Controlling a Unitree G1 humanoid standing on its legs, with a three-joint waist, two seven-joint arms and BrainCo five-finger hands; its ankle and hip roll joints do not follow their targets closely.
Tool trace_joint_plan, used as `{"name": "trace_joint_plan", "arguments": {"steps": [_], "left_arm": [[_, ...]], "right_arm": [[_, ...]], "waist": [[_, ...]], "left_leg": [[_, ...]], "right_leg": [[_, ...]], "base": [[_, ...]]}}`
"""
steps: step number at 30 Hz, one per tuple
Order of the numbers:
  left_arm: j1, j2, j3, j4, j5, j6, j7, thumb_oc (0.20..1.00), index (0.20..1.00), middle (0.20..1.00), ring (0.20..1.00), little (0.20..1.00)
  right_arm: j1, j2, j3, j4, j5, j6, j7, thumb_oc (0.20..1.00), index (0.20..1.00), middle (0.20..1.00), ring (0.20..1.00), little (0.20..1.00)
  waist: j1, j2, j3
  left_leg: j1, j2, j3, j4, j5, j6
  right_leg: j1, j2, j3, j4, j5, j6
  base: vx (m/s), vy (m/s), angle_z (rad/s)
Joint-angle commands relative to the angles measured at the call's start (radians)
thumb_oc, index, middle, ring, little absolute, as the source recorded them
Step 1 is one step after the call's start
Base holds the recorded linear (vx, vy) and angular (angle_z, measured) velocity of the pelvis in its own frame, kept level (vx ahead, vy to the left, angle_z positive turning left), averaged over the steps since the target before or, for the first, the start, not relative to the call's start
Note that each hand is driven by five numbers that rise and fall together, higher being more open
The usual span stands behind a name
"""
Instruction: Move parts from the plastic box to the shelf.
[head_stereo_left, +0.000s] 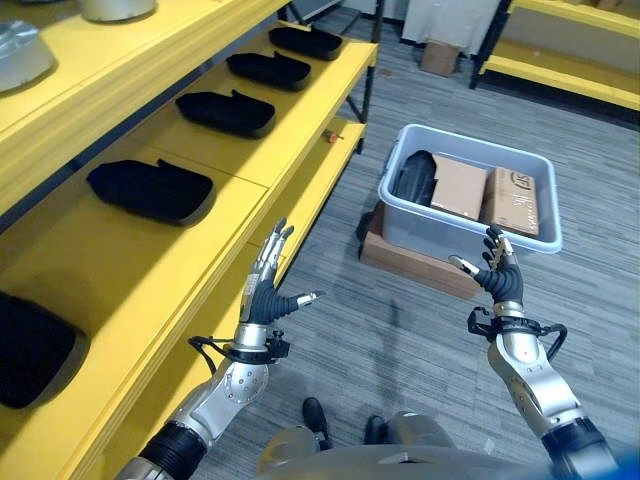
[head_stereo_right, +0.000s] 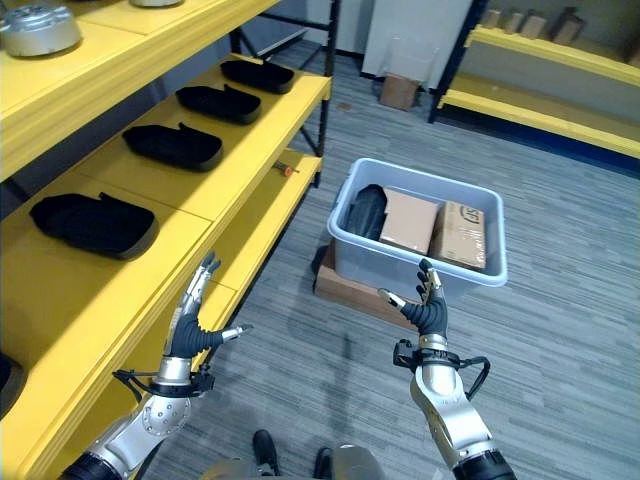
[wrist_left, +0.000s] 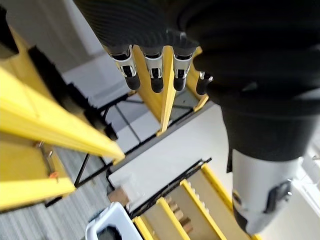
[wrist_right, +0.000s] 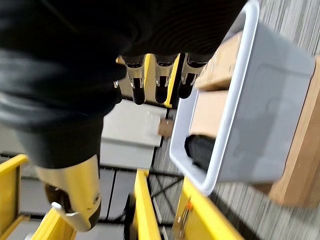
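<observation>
A grey plastic box (head_stereo_left: 470, 215) sits on the floor on a flat brown cardboard slab (head_stereo_left: 415, 262), to the right of a yellow shelf (head_stereo_left: 150, 260). Inside the box lie a black part (head_stereo_left: 415, 180) at its left end and two brown cardboard cartons (head_stereo_left: 458, 187) beside it, the second carton (head_stereo_left: 512, 200) at the right end. The black part leans against the box's left wall and touches the first carton.

On the shelf's middle level a row of black parts rests flat, spaced apart along the board: one at the near edge of the view (head_stereo_left: 35, 350), the next (head_stereo_left: 150, 190) further along, then three more (head_stereo_left: 225, 112) running towards the far end. On the level above stand two silver-grey metal pieces (head_stereo_right: 40, 28).

The left hand (head_stereo_left: 268, 295) is raised in the air just beside the front edge of the shelf's middle level, fingers straight and spread upward, thumb pointing out to the right, holding nothing. The right hand (head_stereo_left: 498, 272) is raised in front of the near wall of the plastic box, fingers upright and apart, thumb out to the left, also empty. Both palms face each other across the grey striped floor (head_stereo_left: 400, 330). A second yellow shelf (head_stereo_right: 540, 70) stands across the room, with a small cardboard box (head_stereo_right: 400, 92) on the floor near it
</observation>
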Motion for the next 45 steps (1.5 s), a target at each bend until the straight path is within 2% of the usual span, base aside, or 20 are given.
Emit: {"name": "trace_joint_plan", "arguments": {"steps": [1, 2, 3, 4, 6, 9, 11, 17, 21, 23, 25, 26, 29, 30, 33, 35, 37, 41, 42, 45], "left_arm": [[-0.006, 0.008, 0.025, -0.058, 0.028, -0.051, 0.091, 1.0, 1.0, 1.0, 1.0, 1.0], [-0.011, 0.012, 0.029, -0.061, 0.029, -0.049, 0.081, 1.0, 1.0, 1.0, 1.0, 1.0], [-0.017, 0.025, 0.031, -0.061, 0.029, -0.056, 0.068, 1.0, 1.0, 1.0, 1.0, 1.0], [-0.008, 0.031, 0.039, -0.057, 0.033, -0.076, 0.058, 1.0, 1.0, 1.0, 1.0, 1.0], [0.001, 0.034, 0.039, -0.059, 0.02, -0.09, 0.043, 1.0, 1.0, 1.0, 1.0, 1.0], [0.017, 0.03, 0.055, -0.07, -0.015, -0.115, 0.034, 1.0, 1.0, 1.0, 1.0, 1.0], [0.04, 0.02, 0.078, -0.095, -0.039, -0.124, 0.016, 1.0, 1.0, 1.0, 1.0, 1.0], [0.03, 0.012, 0.081, -0.097, -0.065, -0.127, 0.011, 1.0, 1.0, 1.0, 1.0, 1.0], [0.003, 0.005, 0.068, -0.084, -0.08, -0.126, 0.017, 1.0, 1.0, 1.0, 1.0, 1.0], [-0.025, -0.005, 0.067, -0.07, -0.042, -0.145, 0.14, 1.0, 1.0, 1.0, 1.0, 1.0], [-0.042, -0.019, 0.104, -0.07, -0.058, -0.13, 0.207, 1.0, 1.0, 1.0, 1.0, 1.0], [-0.059, -0.022, 0.126, -0.065, -0.08, -0.123, 0.168, 1.0, 1.0, 1.0, 1.0, 1.0], [-0.065, -0.034, 0.126, -0.062, -0.076, -0.092, 0.178, 1.0, 1.0, 1.0, 1.0, 1.0], [-0.051, -0.041, 0.13, -0.07, -0.07, -0.075, 0.193, 1.0, 1.0, 1.0, 1.0, 1.0], [-0.027, -0.037, 0.142, -0.097, -0.07, -0.053, 0.181, 1.0, 1.0, 1.0, 1.0, 1.0], [0.01, -0.023, 0.161, -0.081, -0.087, -0.079, 0.155, 1.0, 1.0, 1.0, 1.0, 1.0], [0.025, -0.03, 0.175, -0.054, -0.106, -0.11, 0.146, 1.0, 1.0, 1.0, 1.0, 1.0], [0.024, -0.042, 0.18, -0.031, -0.106, -0.136, 0.101, 1.0, 1.0, 1.0, 1.0, 1.0], [0.009, -0.043, 0.163, -0.014, -0.094, -0.143, 0.077, 1.0, 1.0, 1.0, 1.0, 1.0], [-0.002, -0.033, 0.151, -0.007, -0.067, -0.144, 0.081, 1.0, 1.0, 1.0, 1.0, 1.0]], "right_arm": [[0.003, 0.01, -0.008, -0.033, -0.038, -0.063, -0.031, 1.0, 1.0, 1.0, 1.0, 1.0], [0.0, 0.015, -0.008, -0.035, -0.046, -0.062, -0.034, 1.0, 1.0, 1.0, 1.0, 1.0], [-0.022, 0.034, -0.007, -0.031, -0.063, -0.059, -0.036, 1.0, 1.0, 1.0, 1.0, 1.0], [-0.024, 0.034, -0.014, -0.032, -0.058, -0.06, -0.033, 1.0, 1.0, 1.0, 1.0, 1.0], [-0.025, 0.02, -0.021, -0.037, -0.066, -0.064, -0.024, 1.0, 1.0, 1.0, 1.0, 1.0], [-0.018, -0.005, -0.031, -0.062, -0.09, -0.046, -0.015, 1.0, 1.0, 1.0, 1.0, 1.0], [-0.006, -0.045, -0.042, -0.08, -0.155, -0.04, -0.024, 1.0, 1.0, 1.0, 1.0, 1.0], [-0.037, -0.105, -0.031, -0.065, -0.225, -0.055, -0.056, 1.0, 1.0, 1.0, 1.0, 1.0], [-0.067, -0.138, -0.031, -0.042, -0.244, -0.076, -0.1, 1.0, 1.0, 1.0, 1.0, 1.0], [-0.085, -0.153, -0.032, -0.029, -0.256, -0.087, -0.094, 1.0, 1.0, 1.0, 1.0, 1.0], [-0.062, -0.15, -0.042, -0.038, -0.247, -0.092, -0.044, 1.0, 1.0, 1.0, 1.0, 1.0], [-0.033, -0.146, -0.05, -0.046, -0.244, -0.101, -0.019, 1.0, 1.0, 1.0, 1.0, 1.0], [-0.006, -0.139, -0.042, -0.05, -0.242, -0.114, 0.022, 1.0, 1.0, 1.0, 1.0, 1.0], [0.005, -0.133, -0.032, -0.046, -0.243, -0.123, 0.042, 1.0, 1.0, 1.0, 1.0, 1.0], [0.038, -0.134, -0.032, -0.069, -0.207, -0.107, 0.056, 1.0, 1.0, 1.0, 1.0, 1.0], [0.069, -0.136, -0.013, -0.066, -0.193, -0.145, 0.091, 1.0, 1.0, 1.0, 1.0, 1.0], [0.064, -0.138, 0.004, -0.062, -0.197, -0.156, 0.074, 1.0, 1.0, 1.0, 1.0, 1.0], [0.049, -0.131, -0.002, -0.037, -0.189, -0.171, 0.058, 1.0, 1.0, 1.0, 1.0, 1.0], [0.055, -0.126, -0.018, -0.04, -0.182, -0.167, 0.07, 1.0, 1.0, 1.0, 1.0, 1.0], [0.076, -0.113, -0.032, -0.059, -0.175, -0.158, 0.095, 1.0, 1.0, 1.0, 1.0, 1.0]], "waist": [[0.004, -0.022, -0.023], [0.003, -0.023, -0.023], [0.008, -0.03, -0.006], [0.017, -0.024, -0.006], [0.019, -0.021, -0.004], [0.015, -0.017, -0.009], [-0.003, -0.008, -0.019], [-0.018, 0.004, -0.017], [-0.03, 0.017, -0.004], [-0.044, 0.03, 0.009], [-0.063, 0.034, 0.01], [-0.081, 0.032, 0.012], [-0.079, 0.038, 0.025], [-0.066, 0.04, 0.036], [-0.06, 0.043, 0.039], [-0.039, 0.042, 0.035], [-0.023, 0.04, 0.037], [-0.009, 0.042, 0.026], [-0.016, 0.037, 0.014], [-0.025, 0.028, 0.0]], "left_leg": [[0.044, -0.004, -0.094, 0.053, -0.055, -0.048], [0.053, 0.001, -0.084, 0.057, -0.066, -0.051], [0.08, 0.034, -0.046, 0.092, -0.117, -0.063], [0.089, 0.061, -0.028, 0.101, -0.128, -0.078], [0.087, 0.087, -0.018, 0.122, -0.131, -0.087], [0.081, 0.117, -0.012, 0.138, -0.115, -0.103], [0.082, 0.157, -0.006, 0.144, -0.086, -0.125], [0.068, 0.242, -0.009, 0.182, -0.054, -0.158], [0.061, 0.302, -0.021, 0.221, 0.002, -0.184], [0.058, 0.333, -0.023, 0.262, 0.027, -0.2], [0.066, 0.361, 0.011, 0.311, 0.068, -0.218], [0.048, 0.392, 0.059, 0.378, 0.124, -0.242], [-0.017, 0.311, 0.017, 0.424, 0.118, -0.227], [-0.055, 0.25, -0.033, 0.404, 0.112, -0.214], [-0.079, 0.233, -0.038, 0.293, 0.172, -0.209], [-0.105, 0.272, -0.081, 0.106, 0.288, -0.242], [-0.111, 0.288, -0.12, 0.08, 0.304, -0.243], [-0.075, 0.254, -0.124, 0.067, 0.214, -0.217], [-0.046, 0.214, -0.105, 0.062, 0.141, -0.191], [-0.018, 0.166, -0.095, 0.066, 0.089, -0.166]], "right_leg": [[0.043, -0.061, 0.053, -0.285, 0.343, 0.043], [0.037, -0.09, 0.056, -0.319, 0.387, 0.058], [-0.005, -0.187, 0.034, -0.347, 0.517, 0.105], [0.027, -0.183, -0.011, -0.369, 0.469, 0.111], [0.052, -0.173, -0.043, -0.377, 0.449, 0.105], [0.076, -0.143, -0.047, -0.366, 0.38, 0.085], [0.093, -0.101, -0.03, -0.32, 0.273, 0.046], [0.092, -0.056, -0.031, -0.217, 0.164, -0.023], [0.054, -0.029, -0.024, -0.121, 0.103, -0.062], [0.016, -0.012, -0.018, -0.046, 0.061, -0.09], [0.011, 0.003, -0.033, -0.031, 0.036, -0.117], [0.027, 0.012, -0.06, -0.054, 0.034, -0.136], [0.058, 0.044, -0.053, -0.099, 0.042, -0.142], [0.082, 0.058, -0.026, -0.13, 0.053, -0.135], [0.113, 0.066, -0.029, -0.177, 0.078, -0.136], [0.167, 0.056, -0.039, -0.191, 0.064, -0.129], [0.181, 0.049, -0.031, -0.174, 0.052, -0.129], [0.193, 0.032, -0.033, -0.146, 0.033, -0.12], [0.191, 0.014, -0.035, -0.153, 0.05, -0.102], [0.186, -0.002, -0.027, -0.185, 0.087, -0.072]], "base": [[0.12, -0.317, -0.23], [0.22, -0.501, -0.15], [0.34, -0.596, -0.19], [0.35, -0.58, -0.22], [0.22, -0.361, -0.03], [0.25, -0.378, 0.1], [0.29, -0.355, -0.24], [0.18, -0.235, -0.13], [0.16, -0.244, -0.08], [0.19, -0.289, -0.25], [0.2, -0.307, -0.17], [0.2, -0.342, 0.17], [0.13, -0.11, 0.33], [0.12, 0.017, -0.02], [0.09, 0.131, -0.27], [0.27, 0.346, 0.0], [0.2, 0.261, -0.1], [0.19, 0.285, -0.41], [0.17, 0.354, -0.08], [0.17, 0.388, 0.16]]}}
